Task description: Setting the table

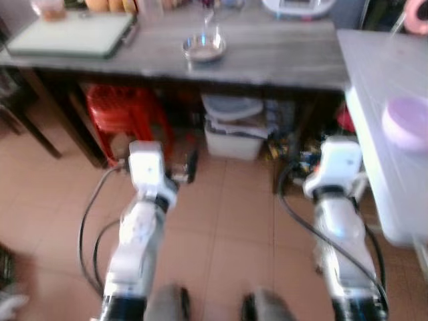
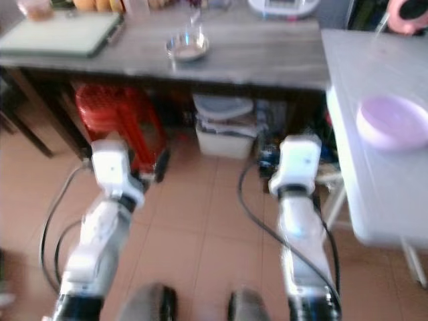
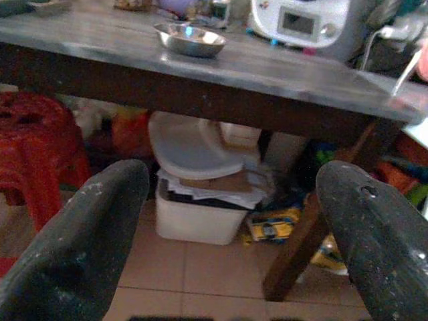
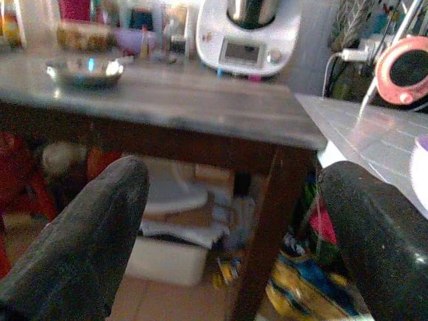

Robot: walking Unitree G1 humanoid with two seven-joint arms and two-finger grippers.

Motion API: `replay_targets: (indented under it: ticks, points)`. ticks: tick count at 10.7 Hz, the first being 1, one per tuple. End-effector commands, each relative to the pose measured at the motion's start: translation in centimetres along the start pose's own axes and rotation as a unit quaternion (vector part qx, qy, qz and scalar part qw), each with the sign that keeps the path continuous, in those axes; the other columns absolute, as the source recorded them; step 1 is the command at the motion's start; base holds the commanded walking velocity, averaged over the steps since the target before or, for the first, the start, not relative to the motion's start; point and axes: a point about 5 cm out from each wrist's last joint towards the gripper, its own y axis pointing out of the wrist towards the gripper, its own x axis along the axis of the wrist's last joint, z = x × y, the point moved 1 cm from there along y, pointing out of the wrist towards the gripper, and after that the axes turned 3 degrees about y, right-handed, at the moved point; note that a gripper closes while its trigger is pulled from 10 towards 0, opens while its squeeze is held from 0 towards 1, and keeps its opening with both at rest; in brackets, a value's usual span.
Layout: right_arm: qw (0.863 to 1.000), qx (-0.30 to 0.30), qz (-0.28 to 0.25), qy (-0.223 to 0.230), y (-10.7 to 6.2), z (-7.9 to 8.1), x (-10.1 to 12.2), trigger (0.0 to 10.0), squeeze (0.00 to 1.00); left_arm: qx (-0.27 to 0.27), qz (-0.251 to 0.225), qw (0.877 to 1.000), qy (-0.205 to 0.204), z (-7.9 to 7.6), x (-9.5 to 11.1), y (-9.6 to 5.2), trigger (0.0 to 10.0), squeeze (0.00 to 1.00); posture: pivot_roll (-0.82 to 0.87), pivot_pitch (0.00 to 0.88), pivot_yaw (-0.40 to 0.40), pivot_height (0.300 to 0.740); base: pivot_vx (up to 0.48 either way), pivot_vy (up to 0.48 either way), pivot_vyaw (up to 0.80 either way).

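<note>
A small steel bowl (image 1: 204, 48) sits on the dark wooden table (image 1: 281, 63) ahead of me. A pale purple bowl (image 2: 392, 120) rests on the white table (image 2: 374, 194) to my right. Both arms are held at about table-top height over the tiled floor, short of the dark table's front edge. In the left wrist view my left gripper (image 3: 231, 227) is open with nothing between its fingers, pointing under the table. My right gripper (image 4: 234, 227) is open and empty too, facing the table's right leg.
A green-white cutting board (image 1: 70, 35) lies at the table's left end and a white kitchen appliance (image 4: 249, 33) stands at the back. Under the table are a red plastic stool (image 1: 127, 110) and a white bin (image 1: 234, 137). A pink round object (image 4: 404, 60) sits far right.
</note>
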Motion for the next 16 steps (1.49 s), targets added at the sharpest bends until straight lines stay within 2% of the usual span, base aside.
replay_targets:
  ticks: [1, 2, 10, 12, 13, 15, 16]
  points:
    - [1.000, 0.003, -0.009, 0.003, 0.1, 0.2, 0.5, 10.0, 0.00, -0.001, -0.006, 1.000, 0.002, -0.2, 0.2, 0.0, 10.0, 0.00, -0.04, 0.145, 0.029, 0.740, 0.000, 0.000, 0.00]
    - [1.000, 0.004, -0.010, 0.002, 0.1, 0.2, 0.5, 10.0, 0.00, -0.012, -0.010, 1.000, -0.004, -0.5, 0.4, -0.1, 10.0, 0.00, -0.04, 0.146, 0.030, 0.740, 0.000, 0.000, 0.00]
    - [1.000, 0.008, -0.013, 0.002, 0.1, 0.2, 0.8, 10.0, 0.00, -0.008, -0.011, 1.000, 0.003, -0.4, 0.5, -0.1, 10.0, 0.00, -0.04, 0.155, 0.032, 0.740, 0.000, -0.472, 0.00]
    - [1.000, 0.006, -0.007, 0.001, -1.3, -0.5, 0.6, 10.0, 0.00, 0.031, 0.000, 0.999, 0.033, 1.5, 0.0, -1.6, 10.0, 0.00, -0.03, 0.148, 0.037, 0.740, 0.000, -0.472, 0.00]
    - [1.000, 0.002, 0.008, 0.001, -2.7, -0.9, 0.0, 10.0, 0.00, 0.061, 0.009, 0.997, 0.051, 2.5, -0.3, -2.5, 10.0, 0.00, -0.03, 0.145, 0.039, 0.740, 0.000, -0.307, 0.00]
    - [1.000, 0.006, 0.027, -0.008, -4.9, -1.1, -0.7, 10.0, 0.00, 0.109, 0.009, 0.993, 0.055, 4.2, -0.2, -3.4, 10.0, 0.00, -0.03, 0.137, 0.044, 0.740, 0.000, 0.000, 0.00]
    - [1.000, 0.007, 0.026, -0.017, -5.0, -1.3, -0.6, 10.0, 0.00, 0.114, 0.007, 0.992, 0.062, 4.5, 0.0, -3.6, 10.0, 0.00, -0.04, 0.133, 0.047, 0.740, 0.000, 0.000, 0.00]
